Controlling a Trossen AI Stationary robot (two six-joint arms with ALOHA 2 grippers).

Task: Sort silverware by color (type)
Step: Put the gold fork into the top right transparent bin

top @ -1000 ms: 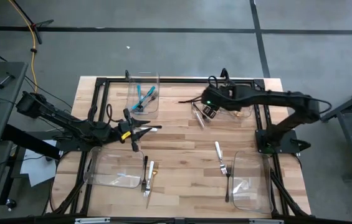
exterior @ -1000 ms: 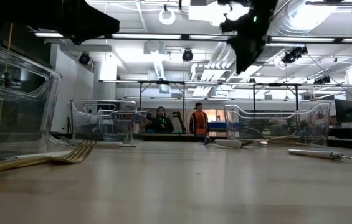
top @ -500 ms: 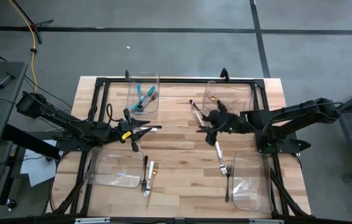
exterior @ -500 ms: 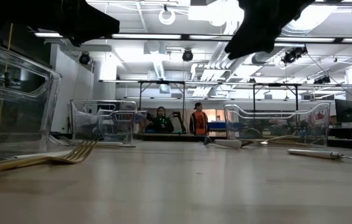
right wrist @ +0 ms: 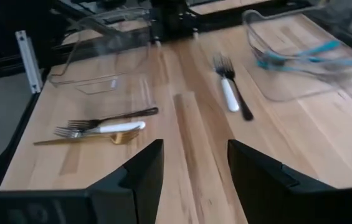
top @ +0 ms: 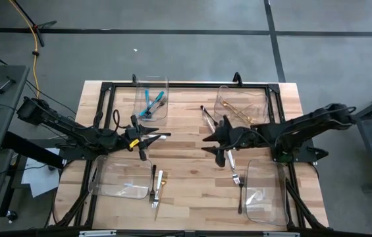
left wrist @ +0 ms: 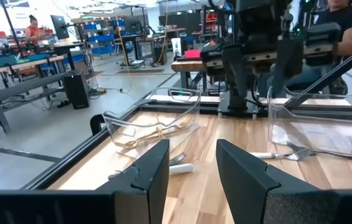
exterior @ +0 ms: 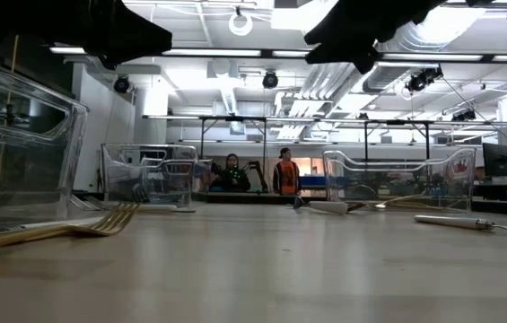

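Silverware is lying scattered: I am counting two teal pieces (top: 151, 101) in the far clear bin (top: 153, 115), gold pieces (top: 237, 110) in another bin (top: 259, 99), three utensils (top: 156, 186) beside the near left bin (top: 116, 179), and a white-handled fork (top: 233, 166) near the right gripper (top: 213, 140). I am reading no writing anywhere. Both the right gripper and the left gripper (top: 154, 136) are hovering with jaws parted, gripping nothing.

Four clear plastic bins (top: 151, 99) are sitting on the desk (top: 186, 168). Two teal-handled utensils (top: 151, 102) are lying in one, gold pieces (top: 238, 110) in another, and several forks (top: 157, 186) are lying loose, too small to count exactly.
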